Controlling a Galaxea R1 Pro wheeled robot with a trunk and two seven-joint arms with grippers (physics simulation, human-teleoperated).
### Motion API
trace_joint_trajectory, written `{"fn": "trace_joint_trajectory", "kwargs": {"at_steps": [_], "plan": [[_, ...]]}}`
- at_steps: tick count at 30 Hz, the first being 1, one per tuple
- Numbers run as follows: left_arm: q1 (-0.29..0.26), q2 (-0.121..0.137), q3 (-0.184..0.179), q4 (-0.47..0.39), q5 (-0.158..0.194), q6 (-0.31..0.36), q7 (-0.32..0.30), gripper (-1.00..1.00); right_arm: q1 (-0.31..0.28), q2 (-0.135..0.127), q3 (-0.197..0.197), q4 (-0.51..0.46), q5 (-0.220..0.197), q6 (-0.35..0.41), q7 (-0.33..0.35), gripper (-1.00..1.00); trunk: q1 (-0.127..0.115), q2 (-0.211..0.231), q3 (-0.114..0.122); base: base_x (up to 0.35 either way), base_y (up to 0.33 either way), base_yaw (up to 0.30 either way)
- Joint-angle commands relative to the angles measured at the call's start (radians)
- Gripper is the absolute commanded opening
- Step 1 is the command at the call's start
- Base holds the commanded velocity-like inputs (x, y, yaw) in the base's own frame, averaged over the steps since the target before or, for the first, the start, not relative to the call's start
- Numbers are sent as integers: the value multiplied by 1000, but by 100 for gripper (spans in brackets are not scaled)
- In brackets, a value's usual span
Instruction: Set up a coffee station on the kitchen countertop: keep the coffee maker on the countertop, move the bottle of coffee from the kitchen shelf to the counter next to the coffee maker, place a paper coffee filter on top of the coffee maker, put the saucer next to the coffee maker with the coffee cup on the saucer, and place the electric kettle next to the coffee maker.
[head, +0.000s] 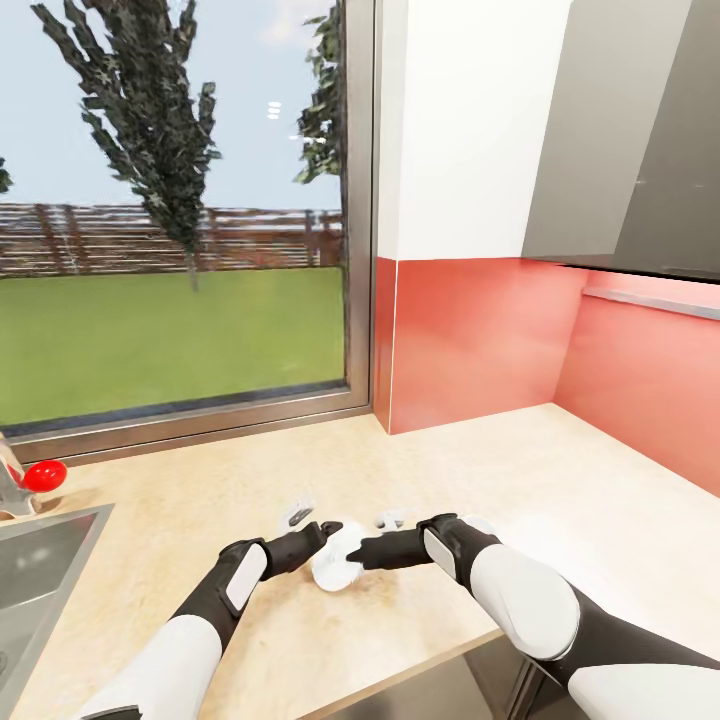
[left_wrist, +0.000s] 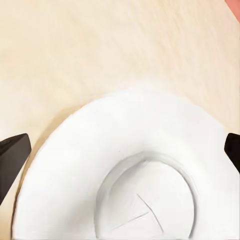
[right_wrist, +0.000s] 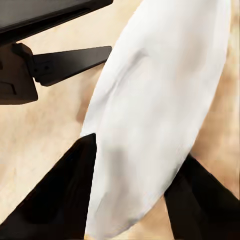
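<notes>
The saucer (head: 335, 562) sits low over the countertop (head: 560, 470), near its front edge, between the two grippers. In the right wrist view the right gripper (right_wrist: 135, 192) has a dark finger on either side of the saucer's (right_wrist: 160, 105) rim, so it appears to be closed on it. In the left wrist view the left gripper (left_wrist: 120, 155) is spread wide, its fingertips (left_wrist: 12, 150) outside the saucer (left_wrist: 125, 165) on both sides; whether they touch it I cannot tell.

Judging by this, the task is at an early stage: the saucer is in hand, not yet set in place, and no cup stands on it.

There is wide bare counter ahead and to the right, up to the red wall (head: 480, 335). A sink (head: 45, 570) lies well to the left, under the window (head: 175, 200).
</notes>
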Motion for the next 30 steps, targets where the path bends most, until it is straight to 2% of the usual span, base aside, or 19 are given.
{"fn": "trace_joint_trajectory", "kwargs": {"at_steps": [1, 17, 24, 25, 30], "plan": [[0, -1, 6, 1, -2, 11, 1, 100, 0, 1, -9, -3, 6, 8, 3, -100, 0, 0, -1, 0, 0, 0], [0, -1, 6, -4, -1, 10, 1, 100, 0, 1, -9, -3, 5, 9, 5, -100, 0, 0, -1, 0, 0, 0], [0, 18, 4, -44, -5, 11, -3, 100, 0, 1, -9, -3, 6, 10, 5, -100, 0, 0, -1, 0, 0, 0], [0, 40, 3, -92, -6, 13, -6, 100, 0, 1, -9, -3, 6, 9, 5, -100, 0, 0, -1, 0, 0, 0], [0, 127, 7, -163, -3, 21, -11, 100, 0, 1, -9, -3, 6, 9, 5, -100, 0, 0, -1, 0, 0, 0]]}}
